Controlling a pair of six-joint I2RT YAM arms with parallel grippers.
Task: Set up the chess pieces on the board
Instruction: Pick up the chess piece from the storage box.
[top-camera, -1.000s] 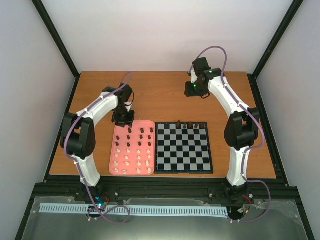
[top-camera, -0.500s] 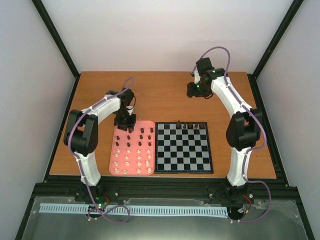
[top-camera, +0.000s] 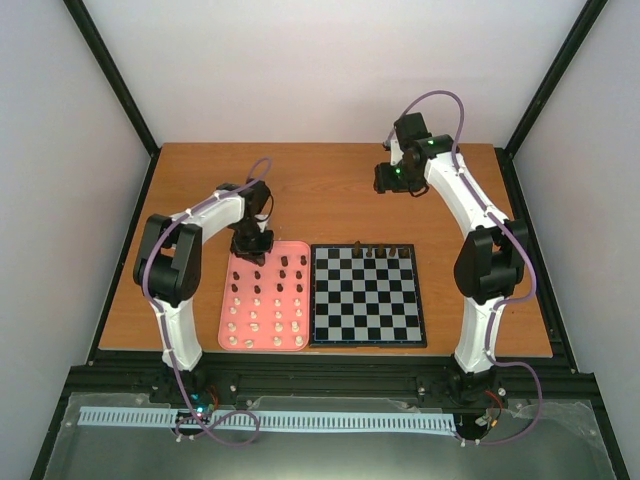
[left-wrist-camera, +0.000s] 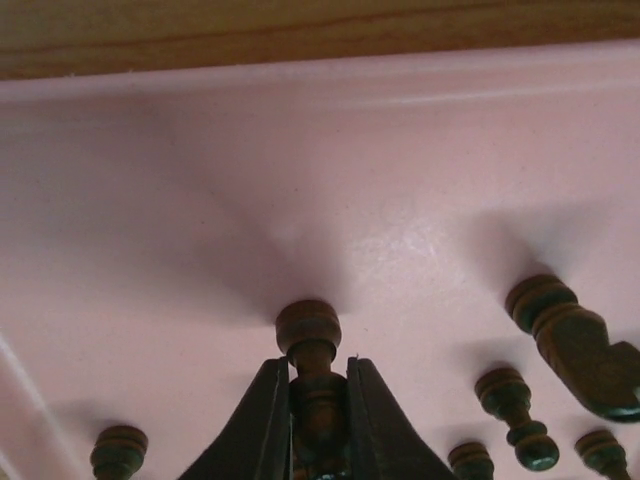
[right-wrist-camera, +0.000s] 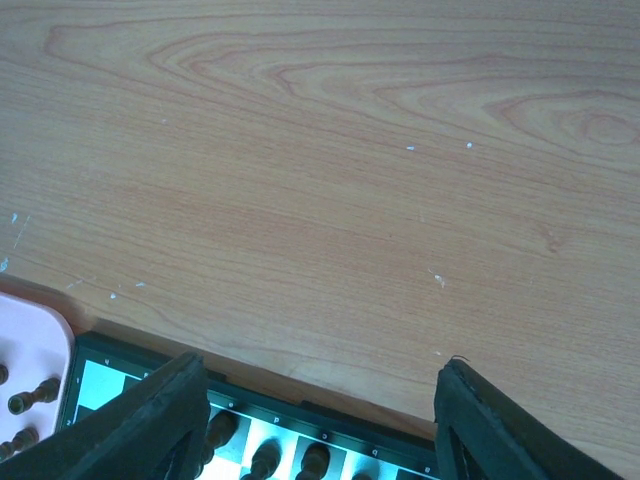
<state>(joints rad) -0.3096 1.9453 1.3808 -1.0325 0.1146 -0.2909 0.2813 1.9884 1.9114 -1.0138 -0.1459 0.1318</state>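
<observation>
The chessboard (top-camera: 366, 330) lies right of a pink tray (top-camera: 240, 343). Several dark pieces (top-camera: 377, 249) stand along the board's far row. The tray holds several dark pieces (top-camera: 283, 274) at its far end and cream pieces (top-camera: 256, 324) nearer. My left gripper (top-camera: 250, 244) is at the tray's far left corner. In the left wrist view it (left-wrist-camera: 318, 368) is shut on a dark piece (left-wrist-camera: 308, 330) whose base touches the tray floor (left-wrist-camera: 300, 160). My right gripper (top-camera: 391, 178) is open and empty over bare wood beyond the board; the wrist view shows its fingers (right-wrist-camera: 160, 410) wide apart above the board's far edge (right-wrist-camera: 330, 415).
Other dark pieces (left-wrist-camera: 575, 345) stand on the tray to the right of the held one, and one (left-wrist-camera: 118, 450) to its left. Black frame posts (top-camera: 110, 80) border the wooden table (top-camera: 320, 190).
My left gripper has dropped lower onto the tray's far left corner as the arm folded in. My right gripper has hardly moved.
</observation>
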